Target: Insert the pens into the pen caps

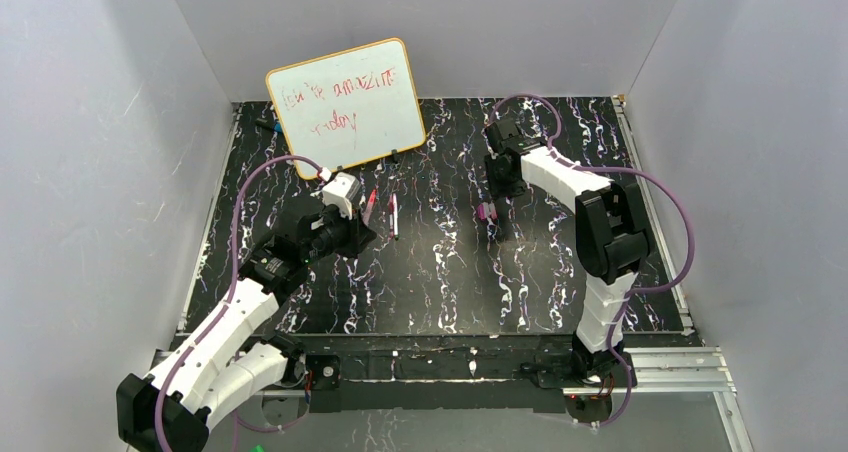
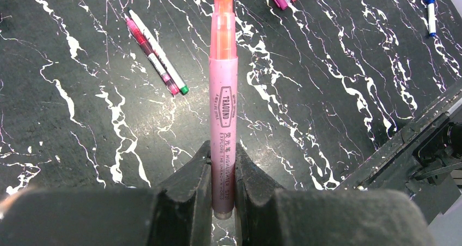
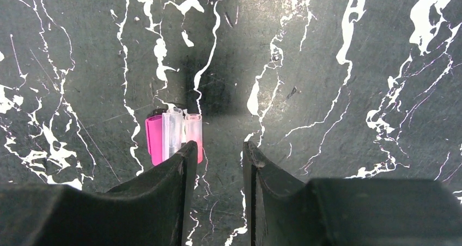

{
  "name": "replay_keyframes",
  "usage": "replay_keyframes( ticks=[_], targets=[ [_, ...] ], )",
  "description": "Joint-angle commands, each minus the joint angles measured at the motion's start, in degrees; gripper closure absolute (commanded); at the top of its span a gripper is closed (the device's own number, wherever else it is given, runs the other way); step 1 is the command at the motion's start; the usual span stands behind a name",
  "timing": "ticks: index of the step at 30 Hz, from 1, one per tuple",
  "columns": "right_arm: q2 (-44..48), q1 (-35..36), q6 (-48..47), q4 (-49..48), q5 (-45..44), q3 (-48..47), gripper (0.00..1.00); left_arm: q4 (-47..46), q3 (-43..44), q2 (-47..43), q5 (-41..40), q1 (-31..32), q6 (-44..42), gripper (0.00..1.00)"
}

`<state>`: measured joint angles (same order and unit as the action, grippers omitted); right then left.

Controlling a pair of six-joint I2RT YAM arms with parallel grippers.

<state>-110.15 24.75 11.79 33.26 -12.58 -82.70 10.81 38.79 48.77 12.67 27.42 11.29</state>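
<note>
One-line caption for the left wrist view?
Left hand grips pink highlighter by its tail; two thin pens lie side by side on the table.

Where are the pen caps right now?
In the right wrist view, the pen caps lie just left of the right gripper, outside its jaws.

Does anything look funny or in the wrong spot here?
Yes. The stubby magenta and clear plastic pen caps lie beside one finger of the right gripper, not between its two fingers, so closing there would probably miss them. The left gripper holds its pink highlighter pen straight. Nothing looks spilled.
</note>
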Motion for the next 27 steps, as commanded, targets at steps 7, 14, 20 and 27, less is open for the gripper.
replay_keyframes(
  ticks=[7,14,20,27],
  targets=[
    [-2.3,0.0,-0.9,0.3,2.2,-1.7,0.56,1.0,2.4,0.0,0.2,-0.4,-0.7,1.00],
    [-3.9,0.2,-1.1,0.2,2.9,-2.3,0.57,1.1,2.4,0.4,0.4,-0.4,-0.7,1.00],
    [-4.8,0.4,-1.1,-0.4,3.1,-2.6,0.57,1.1,2.4,0.4,0.3,-0.4,-0.8,1.00],
    [-6.0,0.7,-1.2,-0.1,2.7,-3.3,0.58,1.2,2.5,0.5,0.4,-0.4,-0.9,1.00]
  ],
)
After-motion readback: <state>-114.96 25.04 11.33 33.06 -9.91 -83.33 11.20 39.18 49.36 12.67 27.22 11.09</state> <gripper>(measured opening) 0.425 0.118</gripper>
